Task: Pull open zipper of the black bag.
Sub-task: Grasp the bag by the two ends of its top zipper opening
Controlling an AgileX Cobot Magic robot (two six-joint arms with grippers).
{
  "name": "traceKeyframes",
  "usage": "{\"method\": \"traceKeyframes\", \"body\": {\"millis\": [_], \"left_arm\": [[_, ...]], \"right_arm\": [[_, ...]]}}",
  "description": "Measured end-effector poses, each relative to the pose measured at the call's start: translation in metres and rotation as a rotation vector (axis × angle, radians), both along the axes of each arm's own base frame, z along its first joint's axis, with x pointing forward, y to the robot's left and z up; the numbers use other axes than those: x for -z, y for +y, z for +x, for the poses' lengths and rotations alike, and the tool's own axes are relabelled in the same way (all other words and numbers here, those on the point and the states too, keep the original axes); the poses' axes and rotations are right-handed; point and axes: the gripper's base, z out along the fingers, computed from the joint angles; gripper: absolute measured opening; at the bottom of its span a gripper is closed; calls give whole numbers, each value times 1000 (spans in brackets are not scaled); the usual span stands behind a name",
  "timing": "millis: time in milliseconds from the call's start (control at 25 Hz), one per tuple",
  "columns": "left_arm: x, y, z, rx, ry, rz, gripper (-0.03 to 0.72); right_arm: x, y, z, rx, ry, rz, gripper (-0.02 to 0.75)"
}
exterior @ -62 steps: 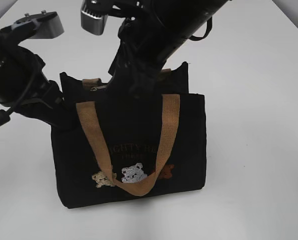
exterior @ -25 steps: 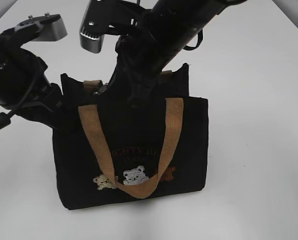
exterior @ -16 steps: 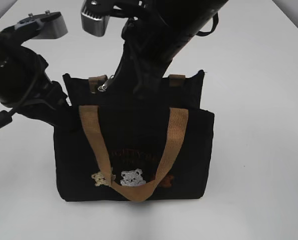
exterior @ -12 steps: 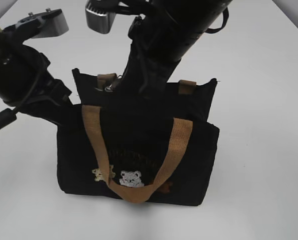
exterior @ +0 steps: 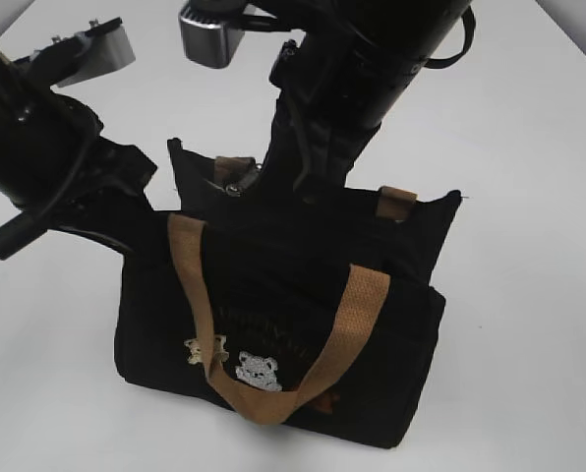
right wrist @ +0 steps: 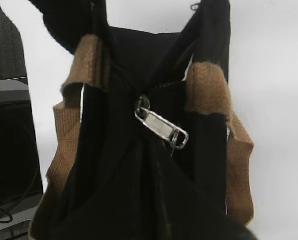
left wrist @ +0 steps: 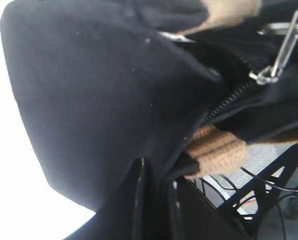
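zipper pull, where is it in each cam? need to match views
Exterior view: zipper pull, small silver glint at the black bag's top edge, left of centre, beside the right arm.
Left wrist view: upper right, silver clip-like pull at the end of the zip teeth.
Right wrist view: centre, flat silver tab lying diagonally.
Shared landmark: the tan strap tab next to the pull.

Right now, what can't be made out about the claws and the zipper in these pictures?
- Right claw's tips: exterior view, dark against the black bag; right wrist view, the same.
- Left claw: left wrist view, only dark finger edges against the black bag.
- How far the zipper is open: bag folds cover the teeth.
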Motion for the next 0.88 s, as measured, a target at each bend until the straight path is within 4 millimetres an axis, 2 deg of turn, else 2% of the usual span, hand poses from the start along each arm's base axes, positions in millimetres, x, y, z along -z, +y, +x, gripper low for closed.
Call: {"method": "traceKeyframes", "body": {"millis": [320, 880], "left_arm": [[-1, -2, -2, -21, 29, -18, 37], [-3, 0, -3, -30, 40, -22, 37]], "right_arm": [[-9, -3, -7, -8, 11, 12, -1], [-11, 2, -2, 15, -52, 83, -1]]}}
